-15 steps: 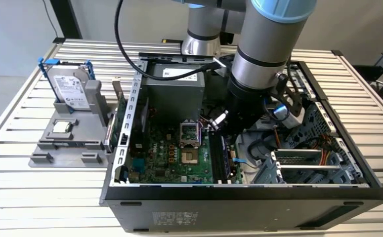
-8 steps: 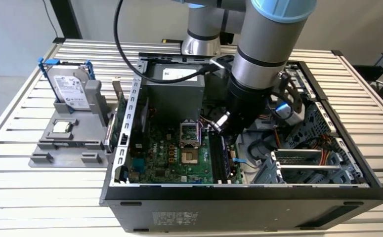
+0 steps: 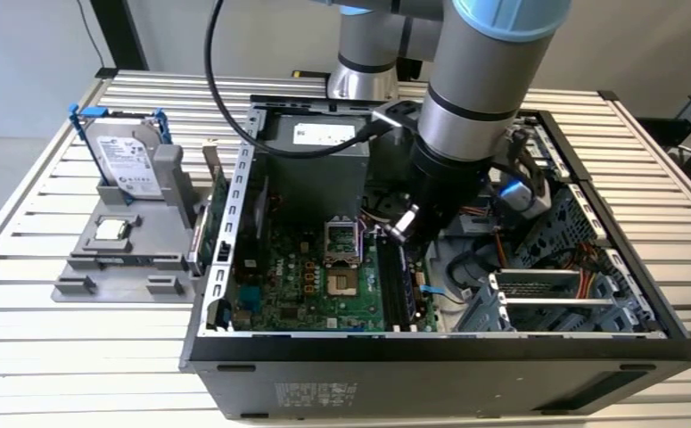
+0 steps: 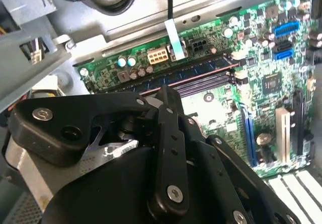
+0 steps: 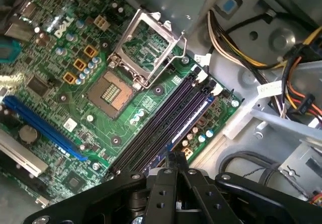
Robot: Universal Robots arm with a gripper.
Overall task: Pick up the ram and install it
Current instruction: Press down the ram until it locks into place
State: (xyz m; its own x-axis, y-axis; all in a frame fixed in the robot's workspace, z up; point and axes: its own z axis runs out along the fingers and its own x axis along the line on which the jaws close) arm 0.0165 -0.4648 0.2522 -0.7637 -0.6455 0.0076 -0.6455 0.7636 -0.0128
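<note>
Deep inside the open computer case (image 3: 440, 352), my gripper (image 5: 176, 157) hangs low over the motherboard (image 5: 100, 58), its tips just above the bank of memory slots (image 5: 161, 126), right of the empty processor socket (image 5: 113, 90) in the exterior view. My jaws are drawn together to a narrow point, nothing visibly pinched between them. The ram (image 4: 201, 67) appears to lie in the outermost slot, nearest the board's edge, directly below my fingertips. By my reckoning the placing is done; whether the stick is fully latched, I cannot tell
</note>
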